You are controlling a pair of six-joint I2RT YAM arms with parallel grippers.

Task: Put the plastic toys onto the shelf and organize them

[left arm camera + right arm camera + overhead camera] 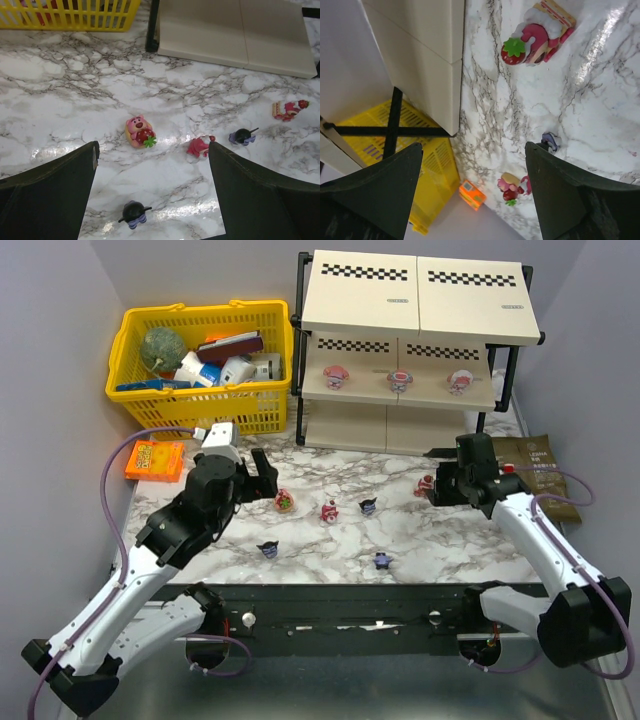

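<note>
While their jaws are held wide apart with nothing gripped, the left tool (266,475) and right tool (436,476) are poised well above the table (450,540) before the shelf (415,300). Three toys (399,379) are set on the shelf's middle board; six are scattered before it.

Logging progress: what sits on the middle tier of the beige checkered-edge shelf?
Three small pink-and-white plastic figurines stand in a row on its front. The top board hides the tier's rear.
</note>
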